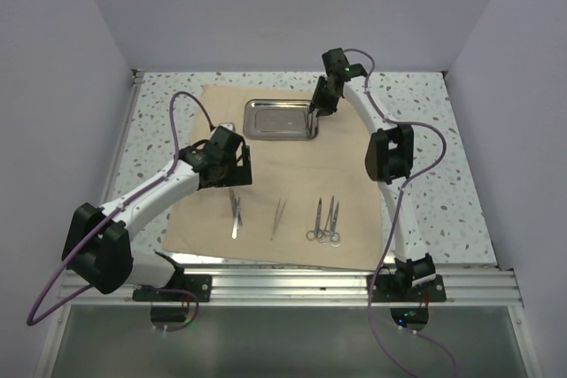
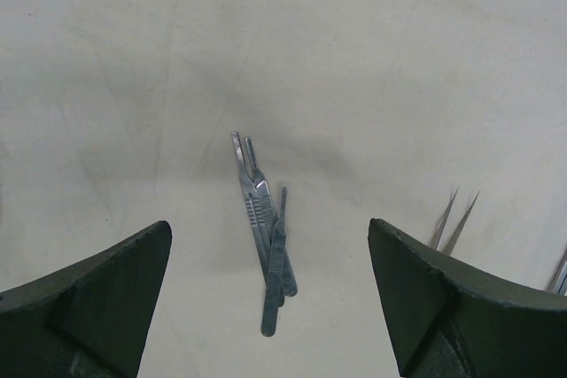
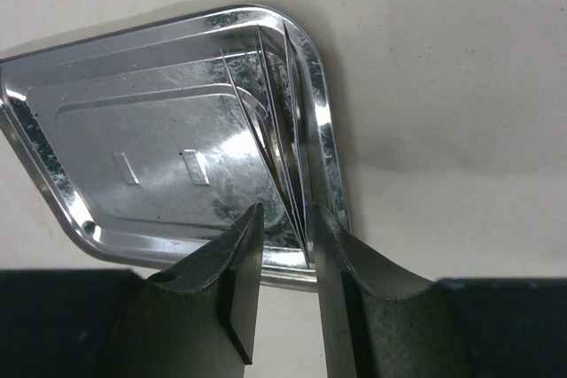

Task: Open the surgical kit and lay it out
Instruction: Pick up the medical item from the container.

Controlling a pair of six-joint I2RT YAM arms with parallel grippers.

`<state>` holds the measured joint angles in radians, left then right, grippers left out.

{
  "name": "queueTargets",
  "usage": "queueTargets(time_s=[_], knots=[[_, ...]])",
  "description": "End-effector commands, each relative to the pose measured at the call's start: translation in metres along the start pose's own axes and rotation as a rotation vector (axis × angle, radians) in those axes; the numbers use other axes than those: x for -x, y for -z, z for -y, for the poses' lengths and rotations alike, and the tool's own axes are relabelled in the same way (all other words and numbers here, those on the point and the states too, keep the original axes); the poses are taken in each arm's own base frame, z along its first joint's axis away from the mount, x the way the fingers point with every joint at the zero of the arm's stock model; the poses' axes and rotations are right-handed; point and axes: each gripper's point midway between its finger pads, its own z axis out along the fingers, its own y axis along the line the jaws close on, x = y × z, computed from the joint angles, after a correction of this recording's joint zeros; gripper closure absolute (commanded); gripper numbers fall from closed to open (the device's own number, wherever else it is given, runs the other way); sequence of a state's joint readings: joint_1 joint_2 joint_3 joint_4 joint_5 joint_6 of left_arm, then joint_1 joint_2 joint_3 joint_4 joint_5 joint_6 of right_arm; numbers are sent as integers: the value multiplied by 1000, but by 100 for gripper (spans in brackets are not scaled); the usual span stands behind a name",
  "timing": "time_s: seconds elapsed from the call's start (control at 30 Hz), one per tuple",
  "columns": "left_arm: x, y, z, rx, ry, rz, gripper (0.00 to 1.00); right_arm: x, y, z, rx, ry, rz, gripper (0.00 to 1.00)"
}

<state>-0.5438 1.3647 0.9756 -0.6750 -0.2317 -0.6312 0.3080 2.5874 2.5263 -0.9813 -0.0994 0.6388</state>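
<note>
The tan cloth (image 1: 283, 192) lies spread flat on the table. The steel tray (image 1: 276, 119) sits at its far middle. Three scalpels (image 1: 235, 215) (image 2: 266, 236), tweezers (image 1: 278, 217) and two scissors (image 1: 324, 222) lie in a row near the cloth's front. My left gripper (image 1: 232, 181) (image 2: 268, 223) is open and empty just above the scalpels. My right gripper (image 1: 316, 121) (image 3: 283, 214) is at the tray's right end (image 3: 177, 139), jaws narrowly open. A thin silver instrument (image 3: 282, 157) leans in the tray against the right finger, with a gap to the left finger.
Speckled tabletop (image 1: 443, 174) surrounds the cloth, with white walls on three sides. A metal rail (image 1: 292, 285) runs along the near edge. A small shiny item (image 1: 226, 127) lies on the cloth left of the tray. Tweezer tips (image 2: 447, 219) show right of the scalpels.
</note>
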Motion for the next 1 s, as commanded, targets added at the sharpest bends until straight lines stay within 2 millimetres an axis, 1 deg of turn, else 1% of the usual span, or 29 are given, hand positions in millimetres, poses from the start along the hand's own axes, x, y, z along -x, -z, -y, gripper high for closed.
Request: queueTargets(time_s=[0.0, 0.13, 0.23, 0.43, 0.53, 0.67, 0.7, 0.77, 0.83, 0.87, 0.9, 0.93, 0.97], knots=[[6, 3, -3, 6, -39, 24, 4, 14, -2, -16, 39, 3, 64, 66], [7, 2, -8, 22, -56, 23, 5, 8, -18, -12, 2, 23, 68, 66], [6, 1, -13, 26, -57, 19, 5, 6, -25, -9, -20, 25, 73, 66], [4, -5, -24, 36, -46, 8, 5, 1, -39, 7, -87, 9, 71, 75], [4, -7, -30, 42, -39, 5, 6, -3, -42, 14, -120, 13, 66, 81], [4, -11, -38, 50, -30, -2, 6, -11, -48, 26, -166, 12, 39, 100], [4, -12, -38, 51, -29, -2, 6, -15, -48, 27, -171, 13, 29, 100], [5, -13, -40, 52, -24, -4, 7, -15, -44, 23, -145, 8, 24, 100], [7, -14, -40, 48, -22, -1, 7, -11, -36, 11, -95, 15, 30, 100], [6, -15, -40, 50, -23, -6, 7, -5, -23, 4, -69, 18, 51, 100], [7, -16, -40, 47, -23, -6, 7, -2, -16, -12, 2, 24, 54, 100], [7, -17, -38, 41, -24, -7, 8, 1, -6, -21, 36, 39, 64, 100], [8, -19, -37, 38, -24, -11, 8, 10, 16, -33, 77, 48, 95, 100]])
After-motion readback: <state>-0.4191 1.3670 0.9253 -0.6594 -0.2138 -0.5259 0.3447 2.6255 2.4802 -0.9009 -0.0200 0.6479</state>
